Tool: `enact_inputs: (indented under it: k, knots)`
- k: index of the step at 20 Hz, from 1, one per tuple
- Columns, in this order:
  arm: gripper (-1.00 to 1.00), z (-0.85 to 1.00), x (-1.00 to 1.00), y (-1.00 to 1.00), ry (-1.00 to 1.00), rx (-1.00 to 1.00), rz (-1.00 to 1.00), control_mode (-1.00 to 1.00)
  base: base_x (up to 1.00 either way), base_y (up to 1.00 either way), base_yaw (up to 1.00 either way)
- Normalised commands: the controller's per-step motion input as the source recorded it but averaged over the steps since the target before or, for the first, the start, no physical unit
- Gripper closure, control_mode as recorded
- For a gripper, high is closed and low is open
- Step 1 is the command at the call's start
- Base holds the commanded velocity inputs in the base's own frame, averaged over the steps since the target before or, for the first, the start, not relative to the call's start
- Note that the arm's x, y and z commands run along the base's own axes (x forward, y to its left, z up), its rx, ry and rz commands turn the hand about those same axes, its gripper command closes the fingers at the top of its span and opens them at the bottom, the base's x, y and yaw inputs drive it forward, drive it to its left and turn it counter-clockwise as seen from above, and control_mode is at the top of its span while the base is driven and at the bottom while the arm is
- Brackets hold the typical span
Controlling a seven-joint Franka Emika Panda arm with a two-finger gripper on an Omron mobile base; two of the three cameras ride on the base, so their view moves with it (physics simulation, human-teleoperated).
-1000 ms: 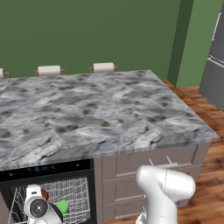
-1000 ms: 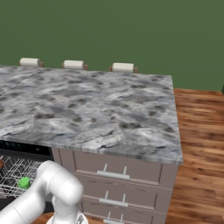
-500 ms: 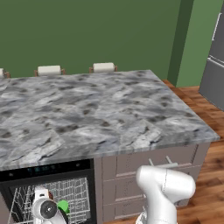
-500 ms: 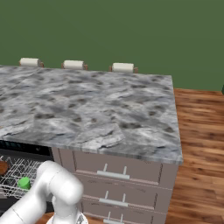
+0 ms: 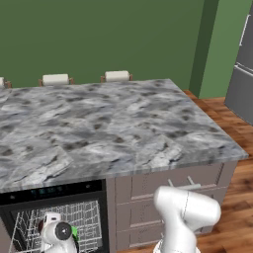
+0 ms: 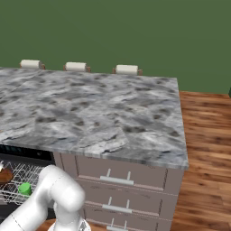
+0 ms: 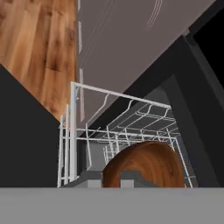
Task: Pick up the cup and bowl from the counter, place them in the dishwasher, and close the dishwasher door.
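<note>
bowl (image 7: 146,164) lower centre in white rack (image 7: 122,131) | cup (image 6: 25,188) lower left | gripper (image 7: 114,181) jaws pinched narrow at bowl rim

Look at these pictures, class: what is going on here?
A white robot arm is loading a dishwasher set under a marbled counter. Its gripper reaches down into the white wire rack, with the fingers shut on the rim of the reddish-brown bowl, so the bowl is in the rack but not yet let go. The green cup already sits in the rack. The dishwasher door is down and has yet to be closed.
</note>
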Motion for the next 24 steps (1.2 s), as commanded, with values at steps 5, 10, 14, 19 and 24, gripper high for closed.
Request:
enact_inputs:
  k: [5,10,14,19,24]
  knots:
    - [1.00,-0.44,0.14,0.00,0.05,0.05,0.00,-1.00,0.00,0.00,0.00]
    - [1.00,-0.47,0.09,0.00,0.05,0.02,0.00,-1.00,0.00,0.00,0.00]
    - [1.00,-0.51,0.06,0.00,0.05,0.00,0.00,-1.00,0.00,0.00,0.00]
    - [1.00,-0.51,0.04,0.00,0.05,0.00,0.00,-1.00,0.00,0.00,0.00]
    - [1.00,-0.50,0.02,0.00,0.04,0.00,0.00,-1.00,0.00,0.00,0.00]
